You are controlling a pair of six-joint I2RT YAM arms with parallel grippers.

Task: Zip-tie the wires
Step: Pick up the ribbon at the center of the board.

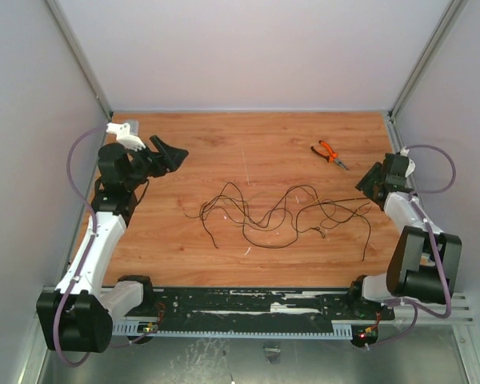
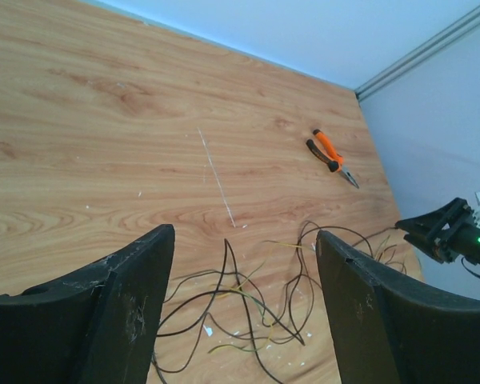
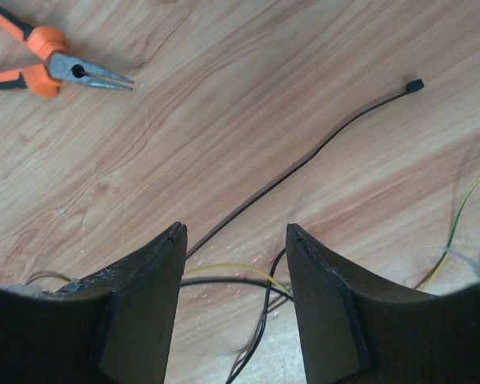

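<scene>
The wires (image 1: 272, 210) lie as a loose tangle of thin dark strands, with a few yellow ones, on the middle of the wooden table (image 1: 184, 232). My left gripper (image 1: 172, 154) is open and empty, held above the table's far left, apart from the tangle. In the left wrist view the wires (image 2: 256, 308) lie below and between its jaws (image 2: 244, 232). My right gripper (image 1: 368, 182) is open and empty over the tangle's right end. In the right wrist view (image 3: 236, 226) some strands (image 3: 264, 320) show between its jaws. A straight black strand with a small square head (image 3: 328, 144) runs away from them.
Orange-handled pliers (image 1: 330, 154) lie at the back right, also in the left wrist view (image 2: 330, 154) and the right wrist view (image 3: 44, 68). A thin white strip (image 2: 216, 178) lies on the table beyond the wires. Grey walls enclose the table on three sides.
</scene>
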